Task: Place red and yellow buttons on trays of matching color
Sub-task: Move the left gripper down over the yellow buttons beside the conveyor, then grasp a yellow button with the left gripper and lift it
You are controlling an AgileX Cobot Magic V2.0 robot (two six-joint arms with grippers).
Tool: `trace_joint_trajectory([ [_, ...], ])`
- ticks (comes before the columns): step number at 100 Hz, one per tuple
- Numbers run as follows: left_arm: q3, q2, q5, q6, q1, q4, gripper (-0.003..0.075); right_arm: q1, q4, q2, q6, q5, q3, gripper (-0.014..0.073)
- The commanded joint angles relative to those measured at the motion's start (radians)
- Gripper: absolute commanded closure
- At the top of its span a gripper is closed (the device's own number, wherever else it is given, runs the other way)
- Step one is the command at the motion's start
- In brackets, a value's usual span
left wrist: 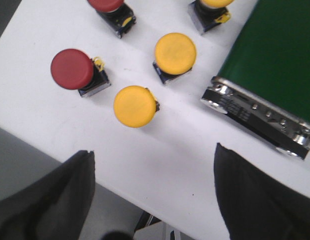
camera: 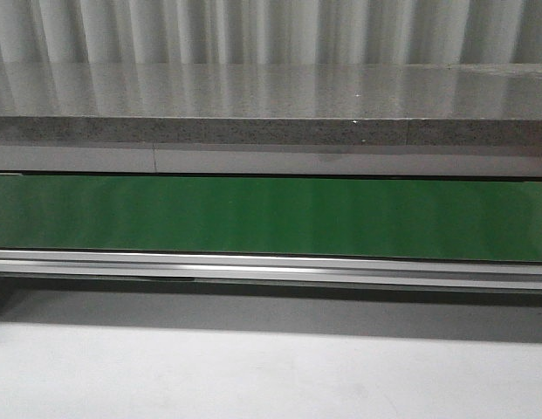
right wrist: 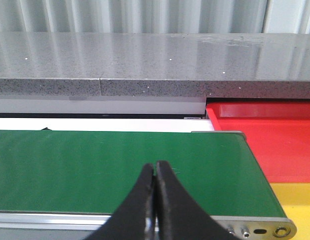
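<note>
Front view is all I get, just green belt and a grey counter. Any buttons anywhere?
Observer: Yes. The left wrist view shows a red button and two yellow buttons on the white table, with two more cut off at the frame's edge.
Operator: Is the left hand holding one?
Observer: No, the left hand is open and holds nothing.
Operator: And the trays?
Observer: The right wrist view shows a red tray and a yellow tray past the belt's end. The right hand is shut, holding nothing.

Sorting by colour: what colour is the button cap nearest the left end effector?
Yellow. The nearest button cap shows best in the left wrist view.
</note>
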Motion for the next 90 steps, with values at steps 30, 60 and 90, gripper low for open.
trace_joint_trajectory([
  [30,-0.034,0.148,-0.038,0.064,0.124,-0.090,0.0232,-0.003,-0.012,-0.011,-0.007,-0.081,-0.019,0.0658],
  [60,-0.034,0.289,-0.060,0.064,0.125,-0.111,0.0232,-0.003,-0.012,-0.011,-0.007,-0.081,-0.019,0.0658],
  [90,-0.037,0.385,-0.139,0.064,0.125,-0.111,0.0232,-0.003,-0.012,-0.011,-0.007,-0.081,-0.019,0.0658],
])
